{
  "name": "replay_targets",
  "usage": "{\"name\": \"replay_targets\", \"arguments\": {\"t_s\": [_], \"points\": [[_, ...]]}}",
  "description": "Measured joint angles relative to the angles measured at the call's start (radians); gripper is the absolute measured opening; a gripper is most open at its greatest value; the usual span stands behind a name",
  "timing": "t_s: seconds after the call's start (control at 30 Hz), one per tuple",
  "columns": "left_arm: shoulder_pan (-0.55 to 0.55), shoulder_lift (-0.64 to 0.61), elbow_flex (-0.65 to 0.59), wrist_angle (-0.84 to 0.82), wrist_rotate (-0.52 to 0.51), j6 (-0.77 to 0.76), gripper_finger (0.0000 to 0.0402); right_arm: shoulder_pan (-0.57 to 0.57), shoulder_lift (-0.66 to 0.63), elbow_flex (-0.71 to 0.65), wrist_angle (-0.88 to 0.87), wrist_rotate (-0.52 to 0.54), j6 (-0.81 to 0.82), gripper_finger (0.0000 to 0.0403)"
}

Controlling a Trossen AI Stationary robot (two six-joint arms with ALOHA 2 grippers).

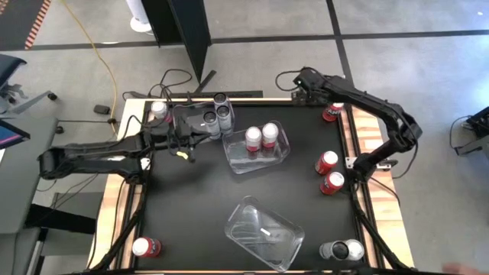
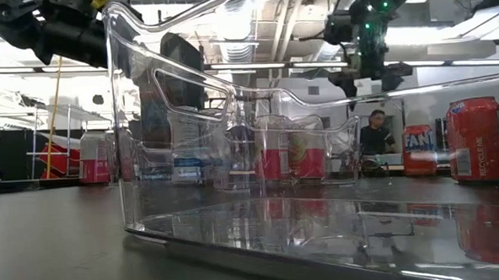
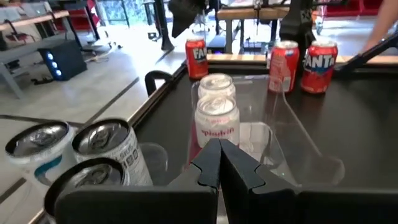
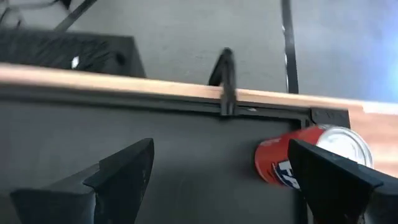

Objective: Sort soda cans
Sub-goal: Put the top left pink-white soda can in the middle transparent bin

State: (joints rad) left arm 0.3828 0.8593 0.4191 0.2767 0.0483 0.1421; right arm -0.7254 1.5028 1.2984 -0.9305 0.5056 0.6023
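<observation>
Overhead view of the black table [image 1: 191,206] with both arms at work over its far half. The left gripper [image 1: 200,131] sits near the far-left corner, its fingers [image 3: 211,165] pressed together and holding nothing, just beside a cluster of three grey cans [image 1: 218,113]; a further can [image 1: 158,111] stands at the far-left corner. Directly ahead of the left gripper lies a clear bin [image 1: 279,153] containing two upright red-and-white cans [image 1: 260,137], seen in the left wrist view as one can behind the other [image 3: 216,106]. The right gripper [image 1: 306,82] hovers over the far edge of the table, fingers [image 4: 121,171] spread wide and empty, near a red can [image 1: 332,112] at the far-right corner; the right wrist view shows that can [image 4: 311,158] beside one finger, not between the two. Two more red cans [image 1: 329,172] stand along the right edge. A second clear bin [image 1: 263,233] lies empty near the front, with a red can [image 1: 145,247] upright at the front-left corner and two cans upright at the front-right.
</observation>
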Motion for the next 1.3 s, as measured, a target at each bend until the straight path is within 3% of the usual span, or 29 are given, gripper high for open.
{"name": "replay_targets", "arguments": {"t_s": [0.13,0.3,0.5,0.6,0.67,0.87,1.17,1.3], "points": [[0.0,-0.05,0.008,-0.073,-0.021,-0.02,0.0,0.085,0.0,0.024,0.003,0.017,-0.078,0.0379],[0.0,-0.142,0.098,-0.349,-0.234,-0.047,0.002,0.186,0.0,0.054,0.055,0.069,-0.184,0.0373],[0.0,-0.18,0.256,-0.586,-0.529,-0.115,0.0111,0.263,0.0,0.072,0.153,0.076,-0.276,0.0372],[0.012,-0.144,0.377,-0.684,-0.759,-0.182,0.0159,0.293,0.0,0.072,0.212,0.077,-0.308,0.0372],[0.049,-0.103,0.467,-0.759,-0.837,-0.242,0.0187,0.314,0.0,0.072,0.256,0.082,-0.326,0.0372],[0.235,0.106,0.714,-1.066,-0.737,-0.407,0.024,0.381,0.0,0.072,0.328,0.11,-0.353,0.0372],[0.613,0.467,1.0,-1.344,-0.47,-0.418,0.0248,0.538,0.0,0.072,0.31,0.223,-0.344,0.0372],[0.633,0.58,1.135,-1.47,-0.421,-0.447,0.0248,0.602,0.0,0.071,0.267,0.288,-0.342,0.0372]]}}
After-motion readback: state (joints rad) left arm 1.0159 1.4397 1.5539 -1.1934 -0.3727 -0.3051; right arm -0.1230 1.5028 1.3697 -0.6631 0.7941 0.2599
